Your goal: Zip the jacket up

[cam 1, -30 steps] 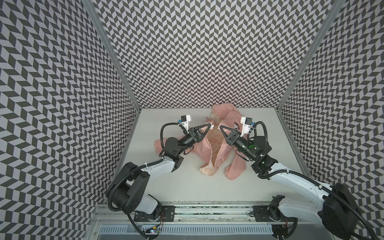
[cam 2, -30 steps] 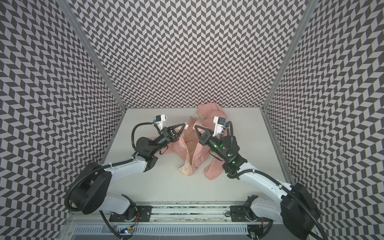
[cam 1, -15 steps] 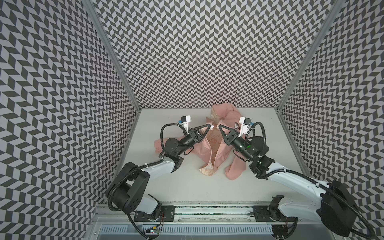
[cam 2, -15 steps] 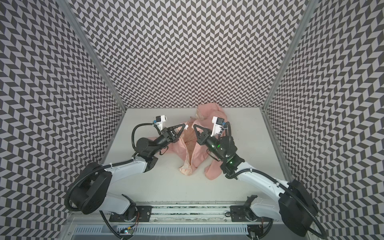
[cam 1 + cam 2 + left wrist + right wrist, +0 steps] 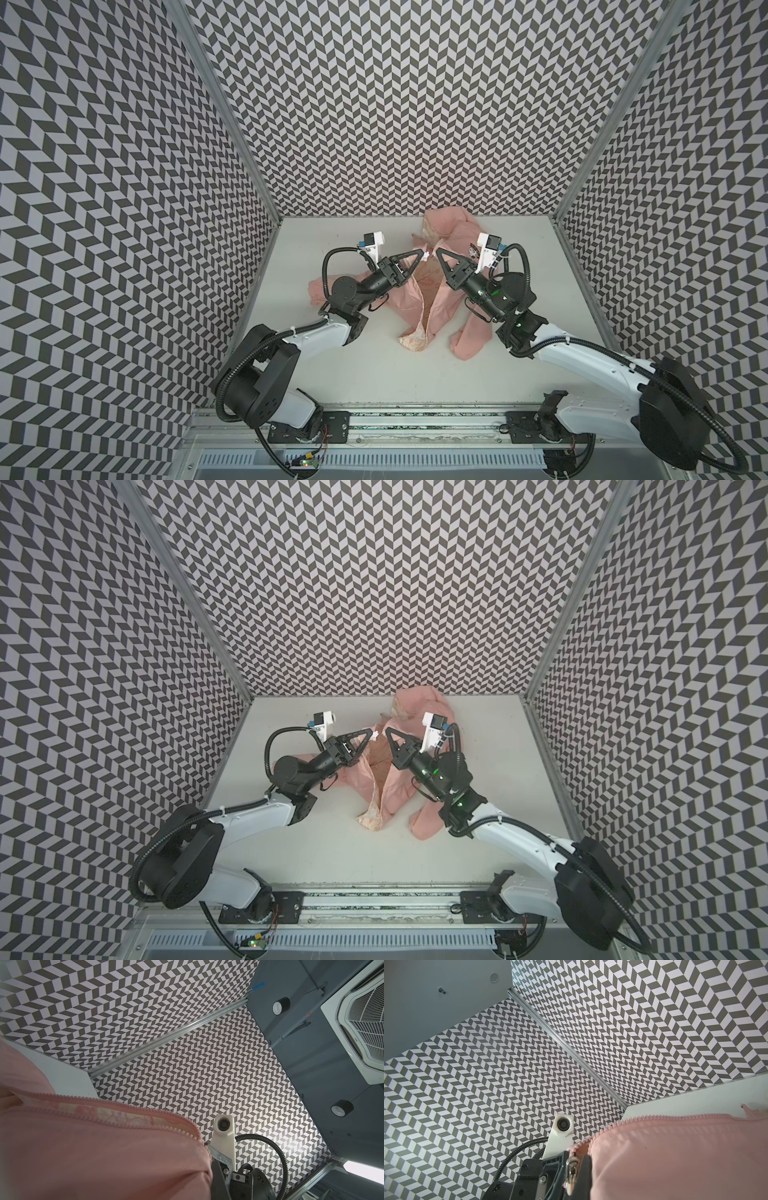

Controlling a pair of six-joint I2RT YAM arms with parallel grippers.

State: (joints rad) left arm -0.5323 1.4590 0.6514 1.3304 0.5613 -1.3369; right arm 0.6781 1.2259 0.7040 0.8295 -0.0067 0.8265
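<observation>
Small salmon-pink child's jacket (image 5: 403, 303) sprawls mid-frame on the white bench (image 5: 332, 374), its open front a V running down-frame. Both the left gripper (image 5: 422, 253) and right gripper (image 5: 439, 252) are pinched tight on its zipper edges, tips nearly meeting. The silver metal zipper pull (image 5: 571, 1169) dangles right at the left one.

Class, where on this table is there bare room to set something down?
Free: the front strip between the jacket and the rail; the back-left corner beside the left gripper. Crowded: the middle, where it meets the right gripper.
</observation>
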